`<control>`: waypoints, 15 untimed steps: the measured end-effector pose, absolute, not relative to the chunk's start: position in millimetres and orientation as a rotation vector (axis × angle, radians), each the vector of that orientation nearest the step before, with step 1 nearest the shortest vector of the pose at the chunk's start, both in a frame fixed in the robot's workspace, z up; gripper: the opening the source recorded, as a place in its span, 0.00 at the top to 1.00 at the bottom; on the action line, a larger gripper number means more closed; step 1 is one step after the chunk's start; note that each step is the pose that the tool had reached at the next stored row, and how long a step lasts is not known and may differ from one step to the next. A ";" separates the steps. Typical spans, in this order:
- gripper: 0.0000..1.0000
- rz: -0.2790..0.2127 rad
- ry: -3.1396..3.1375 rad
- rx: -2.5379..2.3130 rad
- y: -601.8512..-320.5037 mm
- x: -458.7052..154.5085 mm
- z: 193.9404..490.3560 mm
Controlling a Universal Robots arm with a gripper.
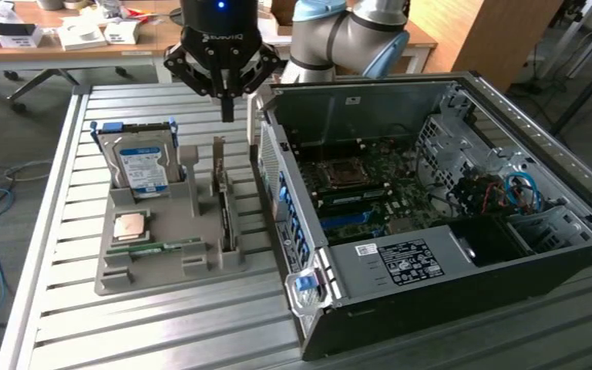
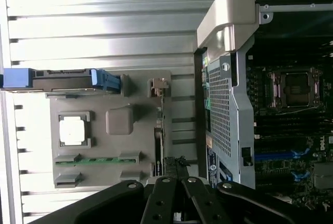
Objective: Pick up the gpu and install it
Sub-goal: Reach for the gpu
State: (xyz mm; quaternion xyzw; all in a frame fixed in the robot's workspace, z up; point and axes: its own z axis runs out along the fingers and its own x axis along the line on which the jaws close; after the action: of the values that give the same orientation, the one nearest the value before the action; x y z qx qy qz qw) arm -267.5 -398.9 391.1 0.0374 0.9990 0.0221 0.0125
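The gpu [image 1: 225, 212] stands on edge in a slot of the grey holder tray [image 1: 163, 274], a thin green card with its silver bracket [image 1: 216, 154] at the far end. In the wrist view the gpu [image 2: 158, 135] shows edge-on, next to the case wall. My gripper [image 1: 228, 112] hangs in the air above the card, not touching it. Its fingers are shut with nothing between them, and in the wrist view the gripper [image 2: 175, 165] reaches toward the card's near end.
The open computer case [image 1: 430, 254], its motherboard [image 1: 363, 181] exposed, sits close beside the tray on the exterior view's right. The tray also carries a blue-labelled hard drive [image 1: 139, 163], a processor chip [image 1: 132, 226] and a memory stick [image 1: 154, 248]. The table is slatted metal [image 1: 121, 331].
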 end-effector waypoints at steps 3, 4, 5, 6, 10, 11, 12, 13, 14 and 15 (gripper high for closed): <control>0.89 0.069 3.114 0.117 -398.9 -272.1 391.0; 0.89 0.069 3.114 0.117 -398.8 -273.7 391.0; 0.89 0.069 3.114 0.117 -398.8 -275.2 391.0; 0.89 0.069 3.114 0.117 -398.8 -276.9 390.9; 0.89 0.069 3.114 0.117 -398.8 -282.3 390.9; 0.89 0.069 3.114 0.117 -398.8 -283.4 390.9; 0.89 0.069 3.114 0.116 -398.9 -284.3 390.9; 0.89 0.069 3.114 0.116 -398.9 -284.7 390.8; 0.89 0.069 3.114 0.116 -398.9 -284.8 390.8; 0.89 0.069 3.114 0.116 -398.9 -285.2 390.8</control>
State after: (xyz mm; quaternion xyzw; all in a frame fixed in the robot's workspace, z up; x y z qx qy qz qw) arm -285.2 -398.9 390.8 0.0373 0.9990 0.0221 0.0125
